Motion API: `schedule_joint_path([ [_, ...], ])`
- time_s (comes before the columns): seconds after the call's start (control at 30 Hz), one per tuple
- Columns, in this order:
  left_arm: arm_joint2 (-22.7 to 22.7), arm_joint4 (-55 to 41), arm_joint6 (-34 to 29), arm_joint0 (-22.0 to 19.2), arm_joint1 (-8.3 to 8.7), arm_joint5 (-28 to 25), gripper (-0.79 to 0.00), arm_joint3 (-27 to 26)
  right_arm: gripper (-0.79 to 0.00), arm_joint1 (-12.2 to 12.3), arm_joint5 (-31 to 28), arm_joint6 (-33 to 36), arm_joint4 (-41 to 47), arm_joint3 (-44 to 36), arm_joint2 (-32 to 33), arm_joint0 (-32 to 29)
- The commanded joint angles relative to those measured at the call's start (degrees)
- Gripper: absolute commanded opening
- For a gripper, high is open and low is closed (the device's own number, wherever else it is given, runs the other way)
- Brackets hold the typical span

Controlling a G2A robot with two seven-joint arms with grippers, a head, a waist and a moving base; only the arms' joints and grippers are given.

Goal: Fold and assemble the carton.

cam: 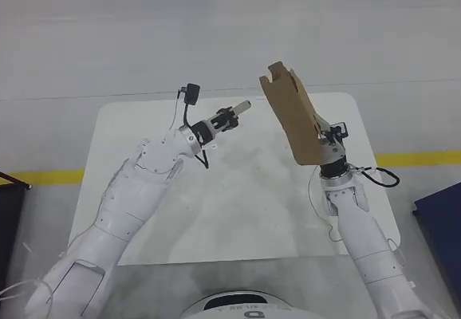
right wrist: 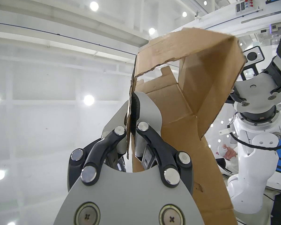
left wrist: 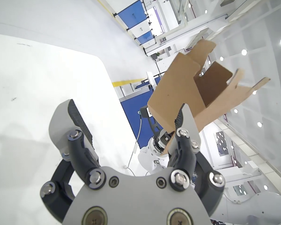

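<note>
The carton (cam: 293,112) is hanging above the table's (cam: 135,159) far right, with its long axis slanting from the right gripper (right wrist: 131,104) toward the far left and its notched flaps leading. It is plain brown corrugated cardboard, half opened. The right gripper is pinching one panel's edge. The left gripper (left wrist: 127,104), to the carton's left, is holding its ribbed pads (left wrist: 79,118) spread.

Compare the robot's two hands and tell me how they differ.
The left hand is open and empty; the right hand is shut on an edge of the carton. The left hand hangs over the table, apart from the carton; the right hand holds it up in the air, half unfolded. Both have the same two-fingered build.
</note>
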Motion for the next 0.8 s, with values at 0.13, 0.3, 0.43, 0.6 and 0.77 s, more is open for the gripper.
schedule_joint_path([
  [0.13,-3.93,12.4,1.67,4.69,1.74,2.71,0.0,-10.9,-0.785,0.0,-0.08,-0.05,-0.09,0.0,-0.03,0.01],
  [0.3,-3.42,23.02,2.38,5.89,2.17,7.09,0.0,-20.2,-0.785,0.35,-1.86,0.39,-6.55,-0.83,1.23,-0.77],
  [0.43,-2.0,25.69,3.74,5.04,1.79,9.97,0.0,-23.51,-0.785,0.27,-2.47,1.23,-8.77,-1.43,0.75,-1.47],
  [0.6,-0.71,28.4,5.69,2.68,1.17,12.88,0.0,-21.9,-0.785,0.21,-2.78,2.54,-10.8,-1.99,0.52,-1.8],
  [0.77,1.63,29.58,4.11,-0.75,0.38,14.45,0.0,-18.58,-0.785,0.18,-2.54,3.17,-11.75,-2.93,0.57,-2.44],
])
